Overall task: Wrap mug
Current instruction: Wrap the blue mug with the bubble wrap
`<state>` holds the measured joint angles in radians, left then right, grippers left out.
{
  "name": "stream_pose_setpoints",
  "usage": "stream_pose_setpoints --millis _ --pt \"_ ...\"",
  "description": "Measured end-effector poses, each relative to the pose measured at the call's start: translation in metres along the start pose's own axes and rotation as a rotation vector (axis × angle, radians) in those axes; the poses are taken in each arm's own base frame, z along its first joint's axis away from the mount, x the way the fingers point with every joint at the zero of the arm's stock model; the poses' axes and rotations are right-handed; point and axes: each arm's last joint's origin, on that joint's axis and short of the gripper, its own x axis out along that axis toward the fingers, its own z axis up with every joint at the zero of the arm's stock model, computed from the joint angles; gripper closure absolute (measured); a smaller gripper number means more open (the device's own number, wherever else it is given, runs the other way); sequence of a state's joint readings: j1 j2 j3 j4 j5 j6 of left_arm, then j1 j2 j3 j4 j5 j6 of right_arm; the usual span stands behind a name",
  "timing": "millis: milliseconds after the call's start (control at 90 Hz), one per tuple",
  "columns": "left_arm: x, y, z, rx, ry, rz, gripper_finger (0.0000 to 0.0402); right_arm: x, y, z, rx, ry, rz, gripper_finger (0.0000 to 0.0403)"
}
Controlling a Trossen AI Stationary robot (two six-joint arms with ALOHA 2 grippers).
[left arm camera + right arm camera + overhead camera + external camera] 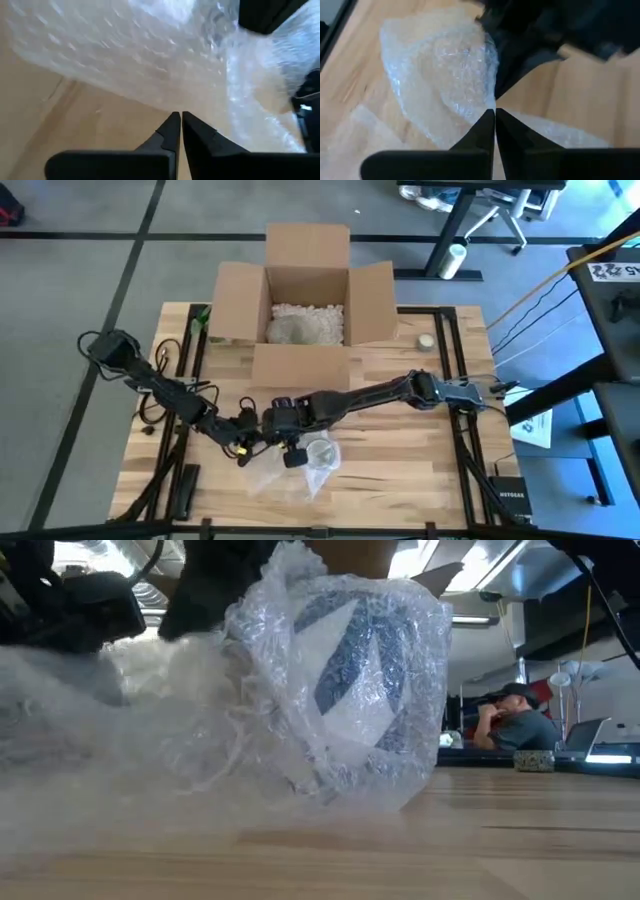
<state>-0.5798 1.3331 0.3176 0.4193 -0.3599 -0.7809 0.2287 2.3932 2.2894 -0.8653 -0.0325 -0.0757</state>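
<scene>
Wrapping is seen well advanced on the wooden surface (400, 470), behind which an open cardboard box (305, 300) is stationed. Bubble wrap (150, 740) is spread near the front edge, the mug (350, 680) already bundled inside. Both the left tool (177, 120) and right tool (495, 115) are pinched closed, apparently empty. Loose film remains to be tucked next.

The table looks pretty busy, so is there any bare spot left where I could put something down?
Yes. The table is bare wood right of the wrapped mug, below the right arm. A smaller patch lies right of the cardboard box. It is crowded at the front middle, where the left gripper, right gripper and bubble wrap meet.
</scene>
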Motion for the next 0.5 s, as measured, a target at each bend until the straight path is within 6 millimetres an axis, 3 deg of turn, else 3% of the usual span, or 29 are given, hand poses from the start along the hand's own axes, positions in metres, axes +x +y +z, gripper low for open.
stream_pose_setpoints --millis 500 --pt "-0.002 -0.016 0.019 0.095 -0.189 -0.153 0.0402 -0.035 0.006 -0.002 0.057 0.124 -0.055 0.0403"
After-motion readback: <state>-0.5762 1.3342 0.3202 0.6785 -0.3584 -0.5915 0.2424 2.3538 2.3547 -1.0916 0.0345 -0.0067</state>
